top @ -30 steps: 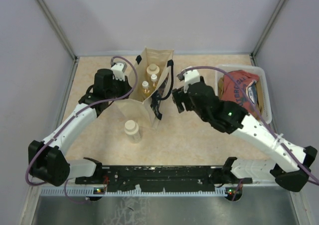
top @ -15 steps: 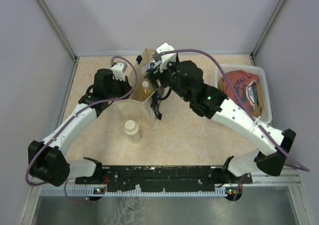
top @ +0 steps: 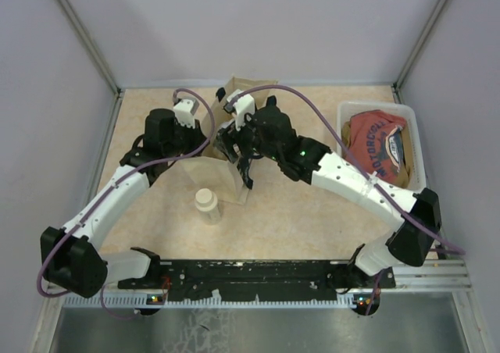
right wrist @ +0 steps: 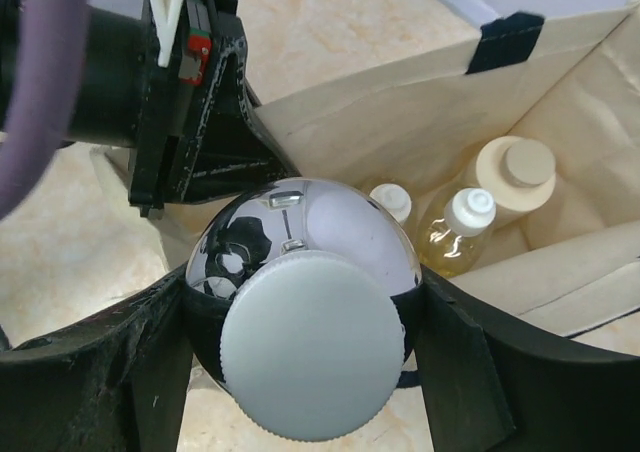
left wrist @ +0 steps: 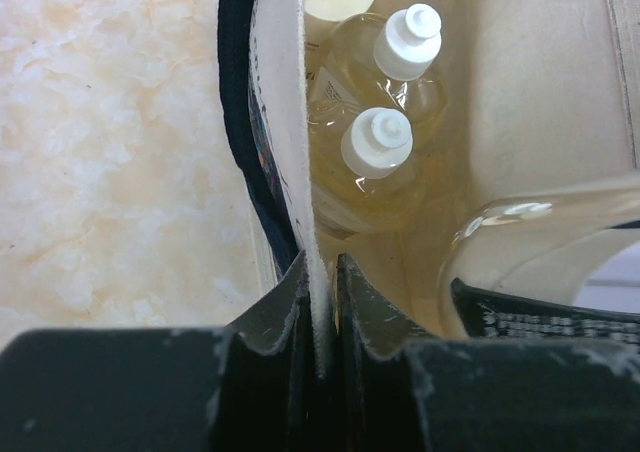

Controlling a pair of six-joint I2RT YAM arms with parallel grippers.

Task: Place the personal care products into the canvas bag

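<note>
A: What do the right jaws have?

B: They are pinching the round clear bottle [right wrist: 310,222] across its belly, its white cap facing the wrist camera. It hangs just above the open mouth of the canvas bag [right wrist: 400,122].

A: And the left jaws?

B: They are pressed together on the rim of the bag's side wall, with the cloth caught between them, and that props the mouth open.

A: What's inside already?

B: Two slim amber bottles [left wrist: 376,142] stand side by side, with a cream jar [right wrist: 515,177] beyond them at the far end. A second cream jar [top: 206,202] sits out on the worktop [top: 312,212], just in front of the bag.

A: So which step is this?

B: I'd say it's the drop-off of the clear bottle, which makes four of the five. The next move calls for lowering it into the free space at the near end, beside the amber bottles. The right jaws should spread only once it sits low enough not to topple them, while the left pinch keeps the wall from folding in. After that comes the jar on the worktop
</note>
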